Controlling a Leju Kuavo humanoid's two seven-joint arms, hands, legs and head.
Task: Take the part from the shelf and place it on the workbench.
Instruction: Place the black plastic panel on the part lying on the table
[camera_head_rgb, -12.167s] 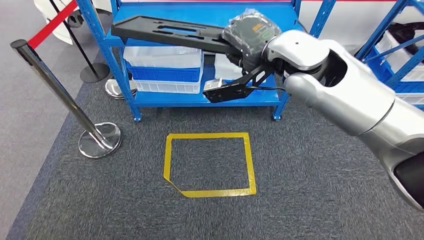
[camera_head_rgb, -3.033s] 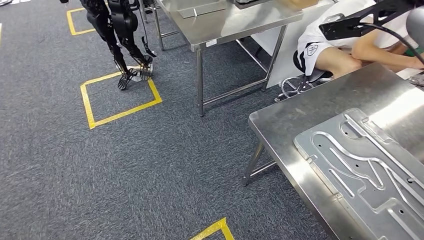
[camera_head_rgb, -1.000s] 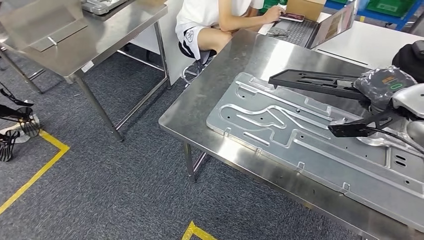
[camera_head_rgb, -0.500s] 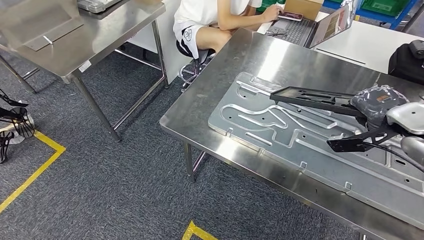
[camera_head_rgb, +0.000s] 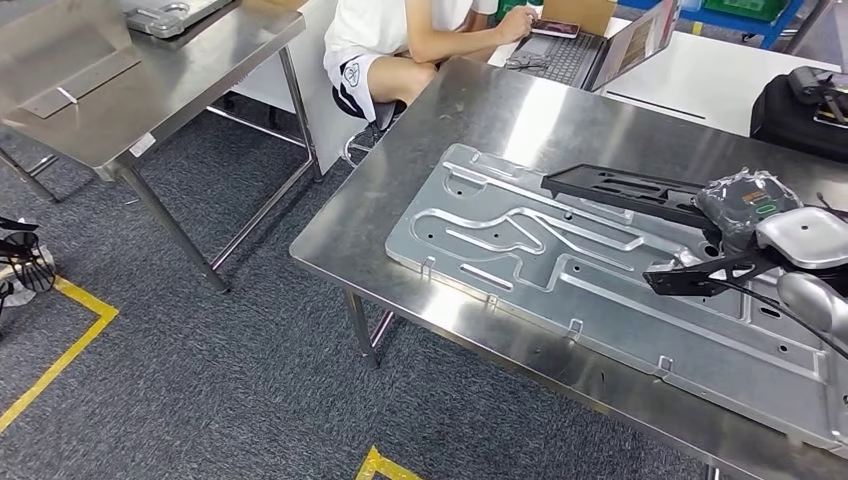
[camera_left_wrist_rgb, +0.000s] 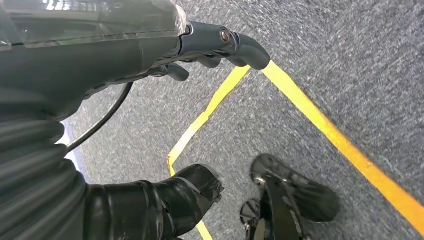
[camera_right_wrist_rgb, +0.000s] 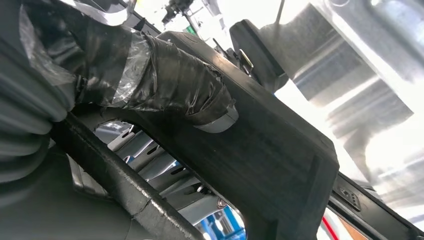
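Note:
The black flat part (camera_head_rgb: 620, 190), a long slotted bracket, hangs just above the ribbed metal plate (camera_head_rgb: 540, 290) that lies on the steel workbench (camera_head_rgb: 470, 110). My right hand (camera_head_rgb: 748, 205) grips its right end, over the plate's right half. In the right wrist view the taped thumb of the right hand (camera_right_wrist_rgb: 150, 75) presses on the black part (camera_right_wrist_rgb: 270, 150). In the left wrist view my left hand (camera_left_wrist_rgb: 110, 60) hangs over the grey carpet, holding nothing, fingers (camera_left_wrist_rgb: 235, 42) stretched out apart from the thumb.
A person (camera_head_rgb: 400, 40) sits behind the workbench at a laptop (camera_head_rgb: 600, 45) on a white table. A black bag (camera_head_rgb: 800, 110) lies at the far right. A second steel table (camera_head_rgb: 150, 80) stands left. Yellow tape (camera_head_rgb: 60, 340) marks the carpet.
The camera has moved, so the workbench sits further left in the picture. My right hand still holds the black part, which is now a little further right over the plate.

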